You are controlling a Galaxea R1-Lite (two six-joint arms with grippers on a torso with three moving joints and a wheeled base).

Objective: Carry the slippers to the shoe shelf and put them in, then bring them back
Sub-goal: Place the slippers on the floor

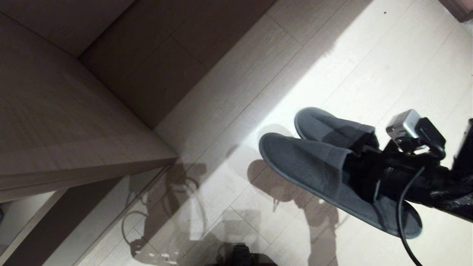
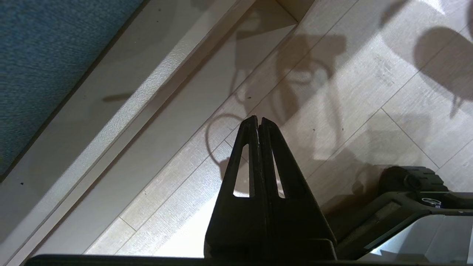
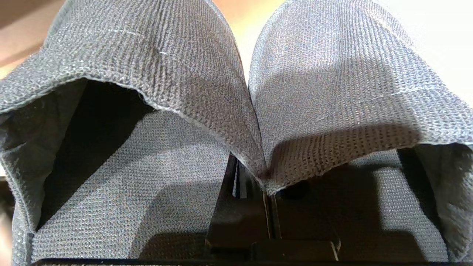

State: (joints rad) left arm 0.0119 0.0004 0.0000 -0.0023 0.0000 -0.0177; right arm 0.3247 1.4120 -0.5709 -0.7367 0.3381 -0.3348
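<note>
**Q:** Slippers — how did they look, and where were they?

**A:** Slippers (image 1: 314,162) were dark grey knitted cloth, flat and backless. I held both in my right gripper (image 3: 266,177), its fingers pinched tight on the inner edges of the two uppers, where they met. The pair hung side by side above the pale plank floor (image 1: 388,66), toes pointing away from me.

**Q:** And the room around you?

**A:** A grey-beige wooden unit (image 1: 66,122) stood to my left, its corner well apart from the slippers, open floor between them. My left gripper (image 2: 257,123) was closed and empty, well above the floor.
</note>
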